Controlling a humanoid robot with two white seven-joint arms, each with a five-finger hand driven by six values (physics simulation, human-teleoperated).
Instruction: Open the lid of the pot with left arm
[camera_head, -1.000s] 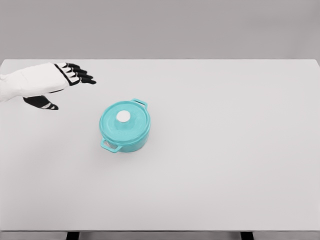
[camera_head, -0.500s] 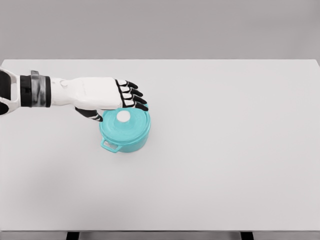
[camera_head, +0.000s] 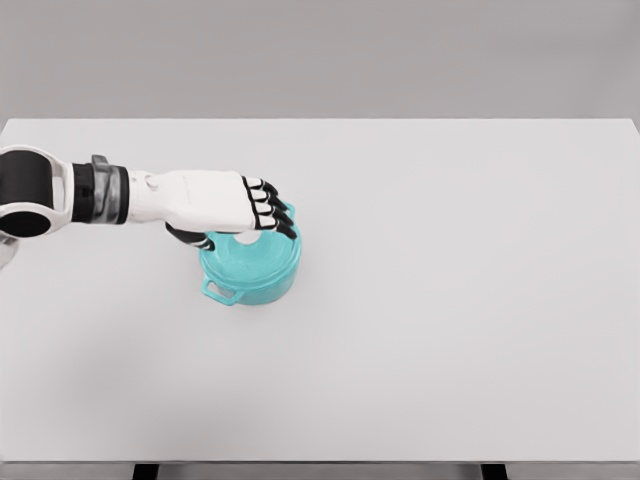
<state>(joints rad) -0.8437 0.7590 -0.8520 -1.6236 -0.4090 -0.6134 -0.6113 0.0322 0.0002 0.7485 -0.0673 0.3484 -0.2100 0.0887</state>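
Note:
A teal pot with two side handles stands on the white table, left of centre. Its teal lid sits flat on it. My left hand reaches in from the left and rests on top of the lid. The black fingers are still open, reaching past the white knob, and the thumb comes under on the near side. The knob is mostly hidden under the hand. The right arm is out of view.
The pot's front-left handle sticks out toward me, and the other handle shows just behind the fingers. The table's front edge runs along the bottom of the picture.
The left hand came in from the far left over the pot, lowered onto the lid and reached its open fingers past the knob. The pot and lid have not moved.

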